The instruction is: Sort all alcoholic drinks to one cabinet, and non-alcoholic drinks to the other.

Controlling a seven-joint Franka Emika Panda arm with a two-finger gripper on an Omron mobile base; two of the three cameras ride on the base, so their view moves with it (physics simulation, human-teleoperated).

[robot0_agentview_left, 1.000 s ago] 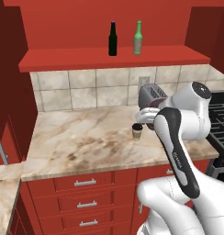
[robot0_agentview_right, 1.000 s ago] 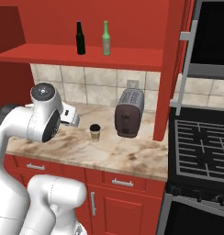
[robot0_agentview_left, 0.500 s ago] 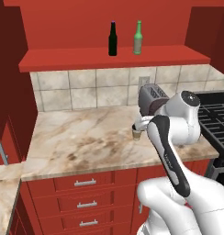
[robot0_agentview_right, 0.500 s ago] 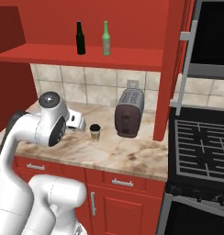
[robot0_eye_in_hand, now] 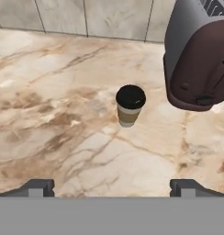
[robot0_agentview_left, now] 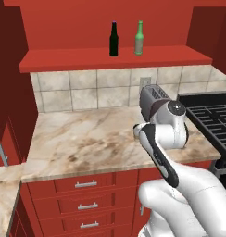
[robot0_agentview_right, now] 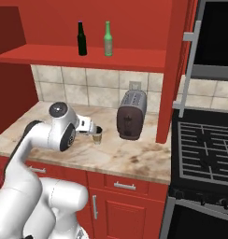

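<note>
Up on the red shelf [robot0_agentview_left: 64, 61] stand two alcoholic drinks: a near-black bottle with a purple cap [robot0_agentview_left: 114, 40] [robot0_agentview_right: 81, 38] and a green bottle [robot0_agentview_left: 139, 38] [robot0_agentview_right: 108, 39]. A tan paper cup with a dark lid [robot0_eye_in_hand: 130, 105] [robot0_agentview_right: 97, 135], a non-alcoholic drink, stands upright on the marble counter [robot0_eye_in_hand: 49, 105]. My gripper [robot0_eye_in_hand: 113, 188] [robot0_agentview_right: 91, 129] is open and empty. It points down at the cup from just short of it on the cup's left in the right base view, without touching it.
A dark toaster [robot0_eye_in_hand: 201, 55] [robot0_agentview_right: 131, 114] [robot0_agentview_left: 152, 96] stands close to the right of the cup, against the tiled wall. A black stove [robot0_agentview_right: 204, 149] [robot0_agentview_left: 212, 115] lies beyond a red cabinet side panel. Drawers run below the counter.
The arm has swung so the hand came lower and nearer the cup. The jaws stayed open. The bottles and cup have not moved.
</note>
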